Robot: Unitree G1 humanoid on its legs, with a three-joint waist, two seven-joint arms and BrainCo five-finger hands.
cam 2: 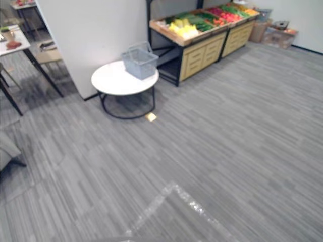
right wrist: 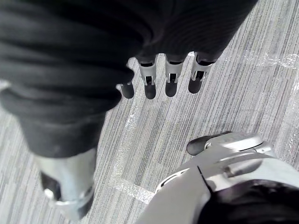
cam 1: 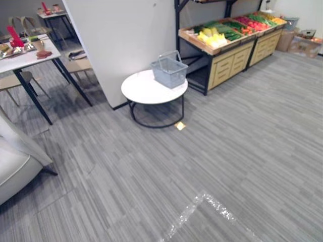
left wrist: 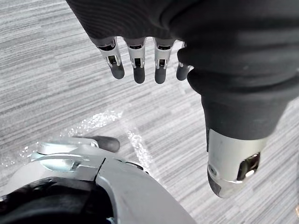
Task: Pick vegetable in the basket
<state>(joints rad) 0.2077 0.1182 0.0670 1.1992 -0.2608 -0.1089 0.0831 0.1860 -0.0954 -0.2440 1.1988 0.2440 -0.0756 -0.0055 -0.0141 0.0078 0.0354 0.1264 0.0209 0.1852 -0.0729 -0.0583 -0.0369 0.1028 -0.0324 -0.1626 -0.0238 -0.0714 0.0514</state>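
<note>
Left eye view is showing the basket point(cam 1: 169, 70) and vegetables point(cam 1: 217, 35) lying well ahead, while left robot hand point(left wrist: 138, 58) and right robot hand point(right wrist: 171, 77) are hanging released.

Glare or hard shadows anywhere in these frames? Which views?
Left eye view: the tape on the carpet glints white; there is a soft shadow under the round table, none hard. Right eye view: same glint. Left wrist view: tape sparkles past the left hand. Right wrist view: tape streaks glint past the right hand.
</note>
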